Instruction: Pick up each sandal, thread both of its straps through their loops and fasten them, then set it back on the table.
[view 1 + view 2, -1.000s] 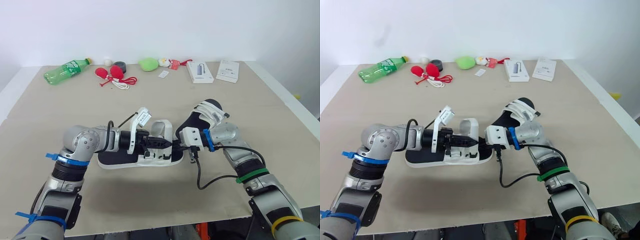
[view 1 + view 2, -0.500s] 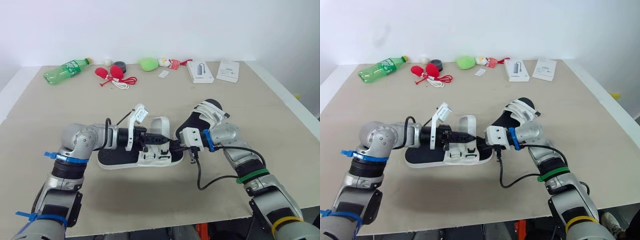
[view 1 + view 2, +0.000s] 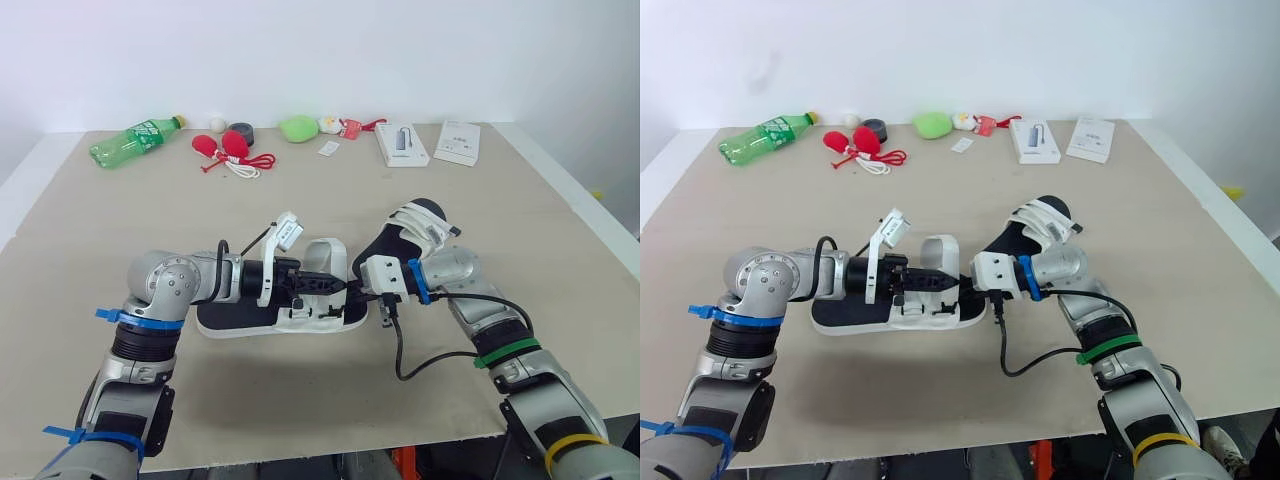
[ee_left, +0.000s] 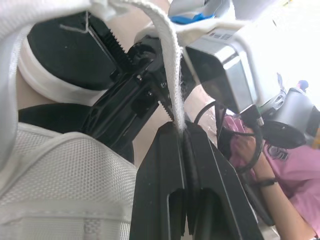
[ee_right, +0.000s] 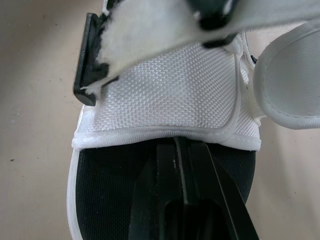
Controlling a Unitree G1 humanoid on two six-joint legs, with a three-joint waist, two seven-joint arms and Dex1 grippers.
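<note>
The left pincer (image 4: 181, 131) has its two black fingers pressed together on the edge of a white strap (image 4: 167, 55), which rises from between the tips. The right pincer (image 5: 181, 142) also has its fingers together, with the tips against the hem of the white mesh upper (image 5: 165, 100); I cannot tell whether they pinch any of the fabric. The two pincers meet tip to tip over the strapped end of the sandal (image 3: 270, 318), the left reaching in from the robot's left and the right from its right. This sandal lies flat on the tabletop (image 3: 300, 210), with its black footbed up, in front of the robot and around the middle of the table. The second sandal (image 3: 410, 235) lies just beyond the right wrist, tilted, with its white straps at the far end. Along the back of the tabletop, well apart from both sandals, are a green bottle (image 3: 135, 141), some red items (image 3: 225, 147), a green lump (image 3: 297, 127) and two white boxes (image 3: 402, 144).
</note>
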